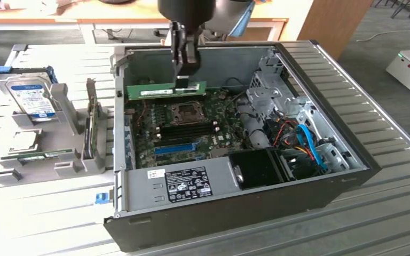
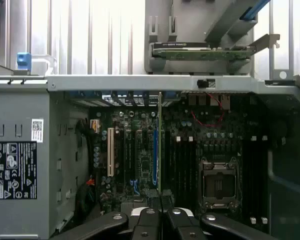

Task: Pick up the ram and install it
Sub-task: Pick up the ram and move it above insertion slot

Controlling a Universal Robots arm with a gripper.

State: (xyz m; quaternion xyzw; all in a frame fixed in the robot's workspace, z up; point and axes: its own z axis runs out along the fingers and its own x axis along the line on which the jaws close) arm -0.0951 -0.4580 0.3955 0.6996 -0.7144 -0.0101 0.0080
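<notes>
Black metal gripper (image 2: 161,214) sits clamped on the ram (image 1: 166,89), a long thin green circuit-board stick with a pale label. It is held level and on edge in the upper centre of the exterior view, above the dark green motherboard (image 1: 183,128) inside the open black computer case (image 1: 226,213). That case rests on a pale ribbed metal table (image 1: 376,213). At frame left, a grey fixture (image 1: 62,160) carries a blue-labelled hard drive (image 1: 30,98). Grey carpet (image 1: 404,106) and a wooden desk (image 1: 119,13) lie behind.
</notes>
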